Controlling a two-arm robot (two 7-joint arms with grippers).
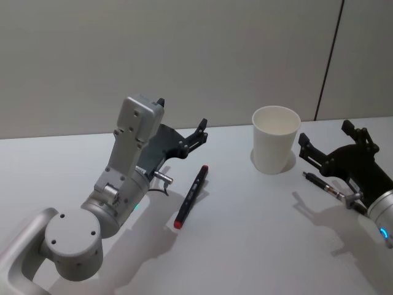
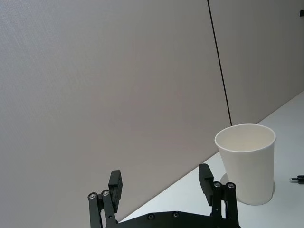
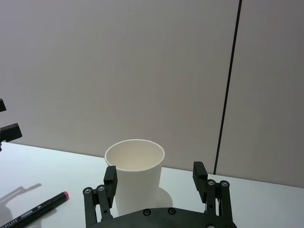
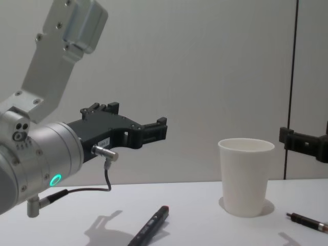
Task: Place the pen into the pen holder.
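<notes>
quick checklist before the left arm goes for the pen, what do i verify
1. The pen lies free on the table, nothing on it: ok.
2. The left gripper is open: ok.
3. The left gripper is lined up over the pen: not ok, it hangs beside it, pointing toward the wall.
4. The paper cup stands upright, mouth unobstructed: ok.
5. The right gripper is open and apart from the paper cup: ok.
</notes>
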